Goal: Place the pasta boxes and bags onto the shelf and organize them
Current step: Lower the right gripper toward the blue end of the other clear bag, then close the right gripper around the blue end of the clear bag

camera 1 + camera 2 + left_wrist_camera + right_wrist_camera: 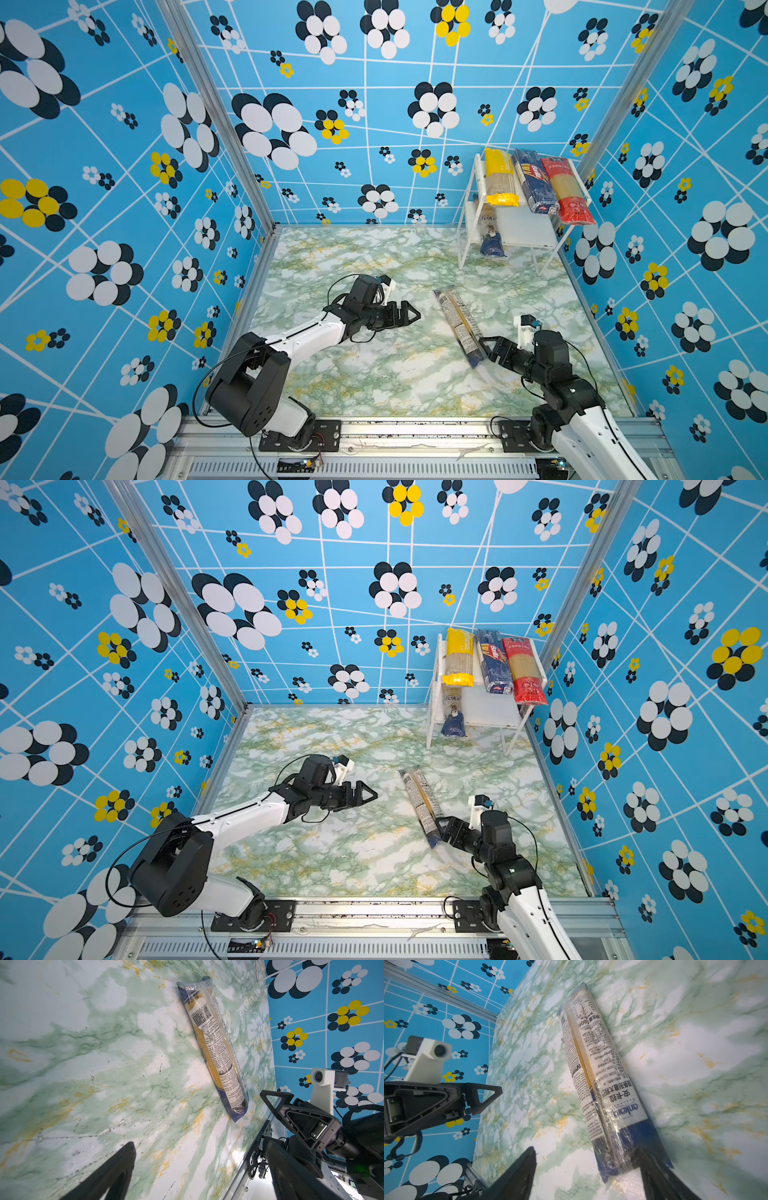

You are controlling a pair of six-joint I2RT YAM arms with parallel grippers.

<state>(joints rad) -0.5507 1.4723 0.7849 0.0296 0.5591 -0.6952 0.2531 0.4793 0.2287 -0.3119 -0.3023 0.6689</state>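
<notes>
A slim clear spaghetti pack [459, 324] [422, 802] [216, 1047] [593, 1068] with dark-blue ends lies flat on the marble table, right of centre. My right gripper [484, 347] [440, 827] [586, 1148] is open, its jaws astride the pack's near blue end; one finger hovers over the wrap, the other stands well clear. My left gripper [409, 316] [368, 796] [199, 1142] hovers open and empty, left of the pack. The white shelf [523, 232] [490, 712] stands at the back right. Its top board carries a yellow pack [500, 178], a dark blue Barilla pack [534, 183] and a red pack [567, 191]. Another clear pack [490, 237] lies on the lower board.
Blue flower-patterned walls close in the marble table [374, 374] on three sides. An aluminium rail [415, 432] with both arm bases runs along the front edge. The shelf's thin legs [461, 249] stand on the table close to the right wall.
</notes>
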